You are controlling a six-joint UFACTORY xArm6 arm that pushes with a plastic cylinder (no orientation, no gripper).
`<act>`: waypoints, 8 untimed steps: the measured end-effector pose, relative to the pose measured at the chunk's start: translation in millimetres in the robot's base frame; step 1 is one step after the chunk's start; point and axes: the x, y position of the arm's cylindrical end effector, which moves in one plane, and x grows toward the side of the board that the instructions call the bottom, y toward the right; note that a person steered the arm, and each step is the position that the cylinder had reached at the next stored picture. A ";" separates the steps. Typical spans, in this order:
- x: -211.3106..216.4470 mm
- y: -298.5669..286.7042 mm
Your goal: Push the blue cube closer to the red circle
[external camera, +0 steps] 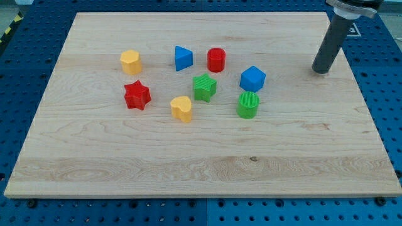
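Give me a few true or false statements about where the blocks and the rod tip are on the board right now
1. My tip touches the blue cube. False: it stands apart, to the view's right of it.
2. The red circle lies to the view's left of the blue cube, slightly higher. True.
3. The green cylinder sits just below the blue cube. True.
4. The red star lies between the blue cube and the red circle. False: it is far off at the view's left.
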 end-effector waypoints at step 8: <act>52.6 -98.9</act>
